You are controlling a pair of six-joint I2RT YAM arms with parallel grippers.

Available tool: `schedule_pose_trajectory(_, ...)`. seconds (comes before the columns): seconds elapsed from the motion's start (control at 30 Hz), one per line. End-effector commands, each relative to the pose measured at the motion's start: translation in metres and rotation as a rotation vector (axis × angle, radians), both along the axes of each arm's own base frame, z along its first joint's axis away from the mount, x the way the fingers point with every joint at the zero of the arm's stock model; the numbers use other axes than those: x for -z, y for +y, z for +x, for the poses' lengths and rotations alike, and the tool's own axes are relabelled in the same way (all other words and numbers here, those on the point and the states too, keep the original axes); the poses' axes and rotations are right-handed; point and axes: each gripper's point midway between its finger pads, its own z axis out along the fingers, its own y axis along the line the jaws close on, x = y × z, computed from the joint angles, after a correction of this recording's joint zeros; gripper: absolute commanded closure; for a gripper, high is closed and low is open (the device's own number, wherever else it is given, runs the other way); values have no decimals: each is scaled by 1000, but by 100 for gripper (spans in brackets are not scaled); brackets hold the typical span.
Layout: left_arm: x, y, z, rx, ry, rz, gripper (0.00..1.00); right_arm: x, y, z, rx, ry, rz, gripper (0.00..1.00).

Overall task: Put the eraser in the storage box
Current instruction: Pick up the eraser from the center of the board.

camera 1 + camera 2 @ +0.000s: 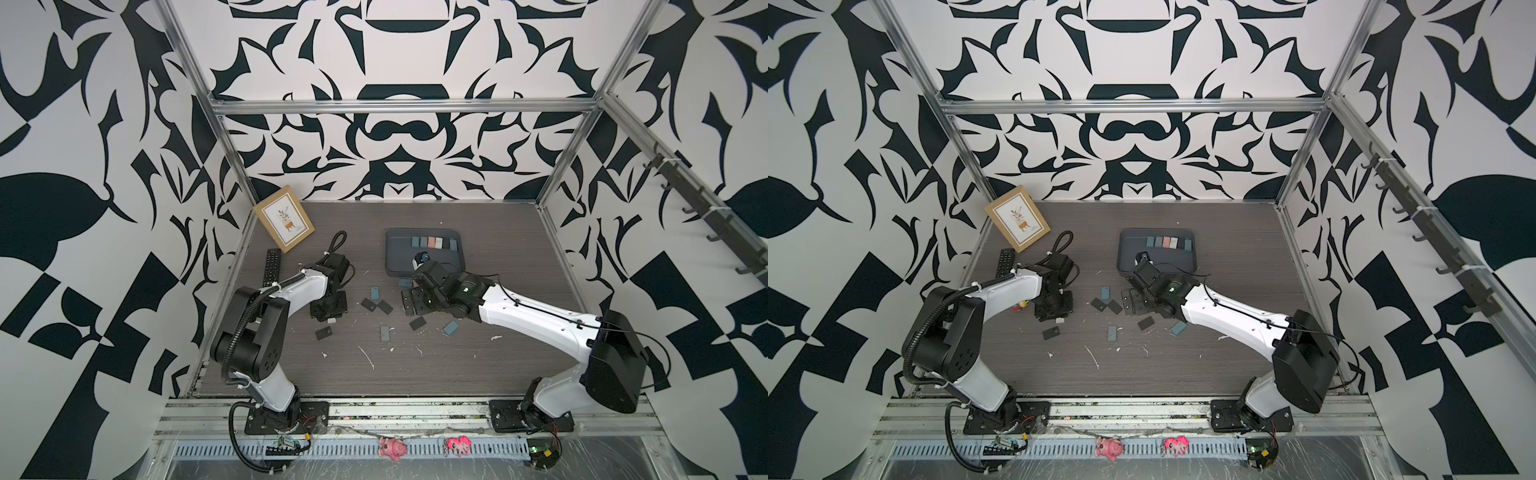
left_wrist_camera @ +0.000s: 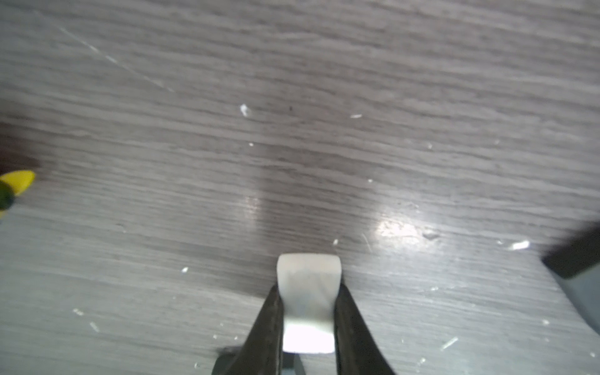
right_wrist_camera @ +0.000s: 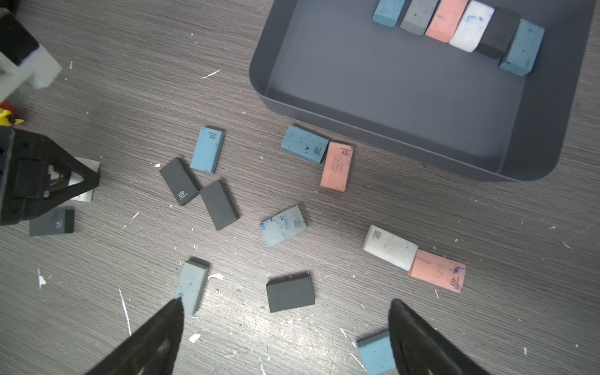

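Left gripper (image 2: 308, 285): fingers clenched on a white eraser (image 2: 308, 276), close over the wood-grain table (image 2: 292, 97), left of centre in both top views. Right gripper (image 3: 285, 303): fingers spread, grasping nothing. Storage box (image 1: 399, 253), centre frame, holds a row of six erasers (image 3: 457, 29).

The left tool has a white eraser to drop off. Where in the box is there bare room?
In the box, all the floor between the row of six erasers at its far wall and its near wall is bare. Crowded: the table just before the box, strewn with loose erasers; the right arm reaches over there.
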Motion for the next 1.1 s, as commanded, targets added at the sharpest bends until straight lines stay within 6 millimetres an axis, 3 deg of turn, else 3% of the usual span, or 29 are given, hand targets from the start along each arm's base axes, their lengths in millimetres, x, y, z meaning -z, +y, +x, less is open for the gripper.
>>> schedule_pose_trajectory(0.0, -6, -25, 5, 46, -14, -81, 75, -19, -5, 4, 33, -43, 38, 1)
schedule_pose_trajectory(0.37, -26, -35, 17, 76, -59, -101, 76, -32, -24, 17, 64, -63, 51, 1)
schedule_pose_trajectory(0.53, -44, -38, 24, 87, -106, -104, 77, -38, -30, 31, 74, -44, 78, 1)
schedule_pose_trajectory(0.8, -85, -50, 46, 134, -187, -136, 76, -49, -35, 54, 104, -50, 110, 1)
schedule_pose_trajectory(1.07, -141, -89, 91, 205, -317, -215, 76, -53, -63, 67, 179, -28, 160, 1)
